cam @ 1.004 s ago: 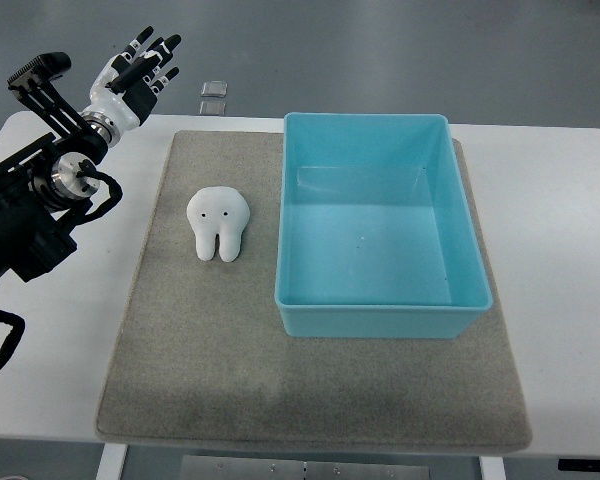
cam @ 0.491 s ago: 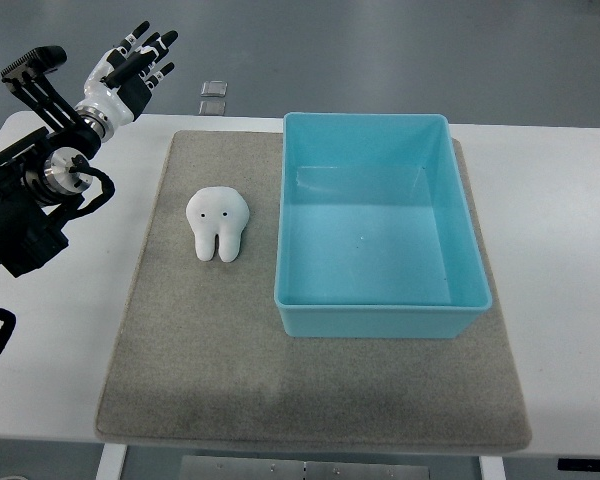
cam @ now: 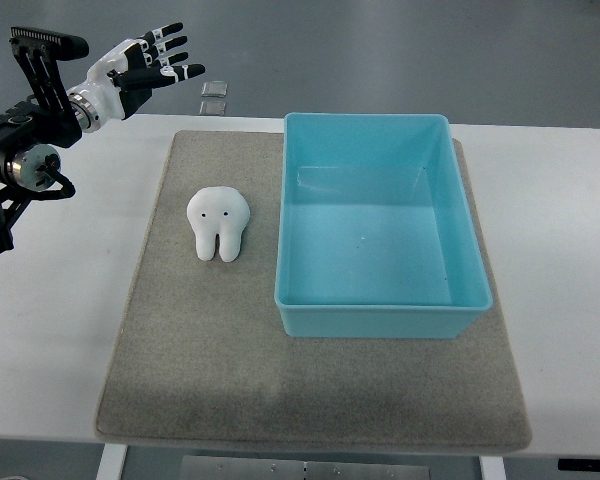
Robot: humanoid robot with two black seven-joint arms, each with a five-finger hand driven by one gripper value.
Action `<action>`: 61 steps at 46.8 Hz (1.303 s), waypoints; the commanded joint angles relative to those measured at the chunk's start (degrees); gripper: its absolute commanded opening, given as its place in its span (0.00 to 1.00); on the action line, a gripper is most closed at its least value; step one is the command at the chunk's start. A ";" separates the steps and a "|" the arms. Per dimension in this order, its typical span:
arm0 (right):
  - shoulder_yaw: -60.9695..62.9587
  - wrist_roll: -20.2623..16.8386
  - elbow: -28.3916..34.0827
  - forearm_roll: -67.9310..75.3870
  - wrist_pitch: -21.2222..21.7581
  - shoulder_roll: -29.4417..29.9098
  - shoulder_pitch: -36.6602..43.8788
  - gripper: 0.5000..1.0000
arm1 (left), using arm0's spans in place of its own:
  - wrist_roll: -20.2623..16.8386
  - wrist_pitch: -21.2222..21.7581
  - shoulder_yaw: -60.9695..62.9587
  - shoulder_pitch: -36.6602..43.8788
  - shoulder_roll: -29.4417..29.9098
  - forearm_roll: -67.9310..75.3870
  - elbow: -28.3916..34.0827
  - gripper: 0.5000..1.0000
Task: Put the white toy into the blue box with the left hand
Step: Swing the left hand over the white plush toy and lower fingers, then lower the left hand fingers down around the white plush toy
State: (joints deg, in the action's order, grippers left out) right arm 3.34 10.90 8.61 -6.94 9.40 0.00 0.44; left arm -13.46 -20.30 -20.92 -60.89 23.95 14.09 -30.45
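While left hand hovers spread, empty | white toy lies well apart, nearer the robot | beside blue box

A white table carries a grey mat lying flat on it.

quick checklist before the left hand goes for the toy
1. Left hand open and holding nothing: ok.
2. Toy lying free on the mat, nothing on it: ok.
3. Hand above the toy: not ok, it is up near the table's far left corner.
4. Box empty, open top: ok.
5. Mat between toy and box bare: ok.
6. Right hand out of the way: ok, not in view.
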 commanded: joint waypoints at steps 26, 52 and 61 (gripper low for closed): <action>0.00 0.00 0.01 0.00 0.00 0.00 0.09 0.87 | 0.10 -3.69 2.81 -1.33 9.09 37.58 -15.51 0.98; 0.00 0.00 0.01 0.00 0.00 0.00 0.00 0.87 | -0.07 -9.85 2.81 -2.66 12.17 55.43 -25.97 0.97; 0.00 0.00 0.01 0.00 0.00 0.00 0.09 0.87 | -0.16 -9.85 2.81 -2.48 11.82 59.82 -27.38 0.97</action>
State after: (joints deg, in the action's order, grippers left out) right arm 3.34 10.90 8.61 -6.94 9.40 0.00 0.47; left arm -13.54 -30.14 -18.10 -63.55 36.04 72.01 -57.62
